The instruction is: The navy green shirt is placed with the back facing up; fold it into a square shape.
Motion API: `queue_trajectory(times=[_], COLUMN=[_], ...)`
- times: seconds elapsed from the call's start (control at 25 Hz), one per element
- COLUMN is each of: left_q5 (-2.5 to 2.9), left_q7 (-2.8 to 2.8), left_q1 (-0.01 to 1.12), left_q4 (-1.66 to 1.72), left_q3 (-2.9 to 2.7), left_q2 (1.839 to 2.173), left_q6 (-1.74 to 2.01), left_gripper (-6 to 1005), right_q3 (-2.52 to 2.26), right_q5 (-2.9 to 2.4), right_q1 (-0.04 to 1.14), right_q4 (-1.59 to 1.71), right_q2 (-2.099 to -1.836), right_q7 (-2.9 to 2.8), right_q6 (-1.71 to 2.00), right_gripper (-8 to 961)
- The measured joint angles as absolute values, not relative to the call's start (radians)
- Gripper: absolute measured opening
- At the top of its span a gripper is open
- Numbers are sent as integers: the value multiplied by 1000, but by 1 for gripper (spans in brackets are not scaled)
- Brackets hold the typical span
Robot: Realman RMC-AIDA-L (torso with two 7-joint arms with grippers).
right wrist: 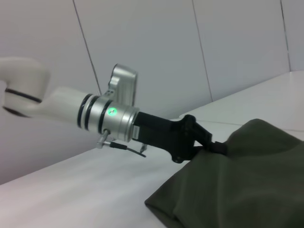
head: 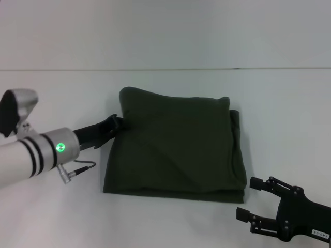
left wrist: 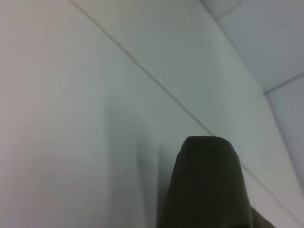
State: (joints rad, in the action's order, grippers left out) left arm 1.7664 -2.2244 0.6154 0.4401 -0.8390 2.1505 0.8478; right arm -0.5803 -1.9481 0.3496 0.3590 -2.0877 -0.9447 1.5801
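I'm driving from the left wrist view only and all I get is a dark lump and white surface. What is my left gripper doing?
Observer: The left gripper is at the far left corner of the navy green shirt, pinching its edge.
Operator: Is the shirt folded?
Observer: Yes, it lies as a rough square on the table.
Operator: And the right arm?
Observer: The right gripper hovers open off the shirt's near right corner, apart from the cloth.

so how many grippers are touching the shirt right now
1. The left gripper has its fingers at the upper left edge of the navy green shirt, pinching the fabric. The right gripper hangs open off the shirt's near right corner, not touching.
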Motion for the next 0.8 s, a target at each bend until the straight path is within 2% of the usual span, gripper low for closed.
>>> queue_trajectory(times=[0.12, 0.32, 0.8], left_q5=[1709, 1639, 1588], left_q7=[-2223, -2207, -2084], left_q1=[568, 519, 514], left_q4=[443, 445, 439], left_q3=[-838, -838, -804], left_q2=[2157, 2162, 2159], left_q6=[874, 898, 1004], left_gripper=[42, 39, 39], right_q3=[-579, -580, -584], right_q5=[-1947, -1945, -1944], right_q1=[351, 355, 356], right_q4=[359, 359, 359], right_q2=[-2088, -2088, -2088], right_q7=[-945, -945, -945], right_q6=[1580, 1580, 1580], right_gripper=[928, 927, 927])
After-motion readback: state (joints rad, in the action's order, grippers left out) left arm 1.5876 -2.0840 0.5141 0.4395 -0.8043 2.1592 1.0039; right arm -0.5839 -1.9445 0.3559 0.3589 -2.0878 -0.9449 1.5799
